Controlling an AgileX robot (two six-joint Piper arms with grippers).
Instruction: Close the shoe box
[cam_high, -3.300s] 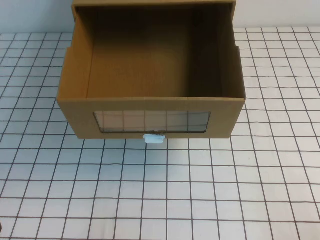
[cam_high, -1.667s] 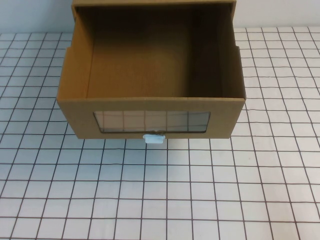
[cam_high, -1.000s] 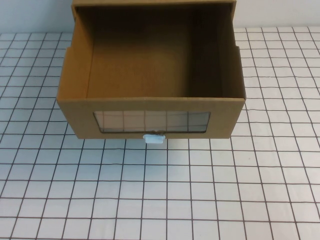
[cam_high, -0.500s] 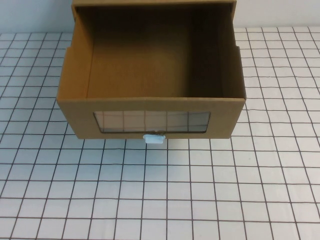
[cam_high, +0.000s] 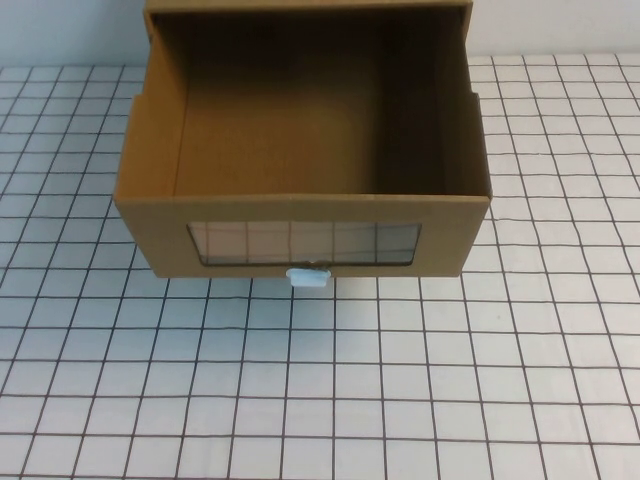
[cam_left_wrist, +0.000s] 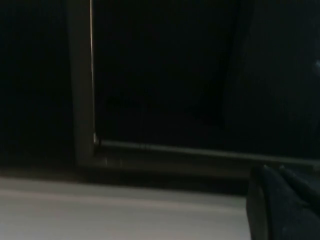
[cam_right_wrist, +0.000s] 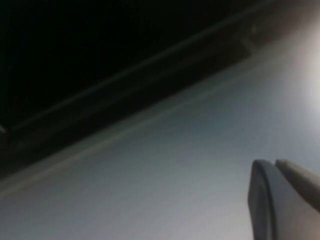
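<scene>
The shoe box (cam_high: 300, 210) is a brown cardboard drawer-style box in the middle of the high view. Its drawer is pulled far out of the outer sleeve (cam_high: 305, 6) toward me, and its inside is empty. The front has a clear window (cam_high: 303, 243) with a small white pull tab (cam_high: 308, 278) below it. Neither gripper shows in the high view. My left gripper (cam_left_wrist: 277, 171) appears only in the left wrist view, fingers together, before a dark surface. My right gripper (cam_right_wrist: 274, 163) appears only in the right wrist view, fingers together, over a pale surface. Both hold nothing.
The box stands on a white table cover with a black grid (cam_high: 320, 380). A pale wall (cam_high: 60, 30) runs behind the box. Open grid surface lies in front of the box and on both sides.
</scene>
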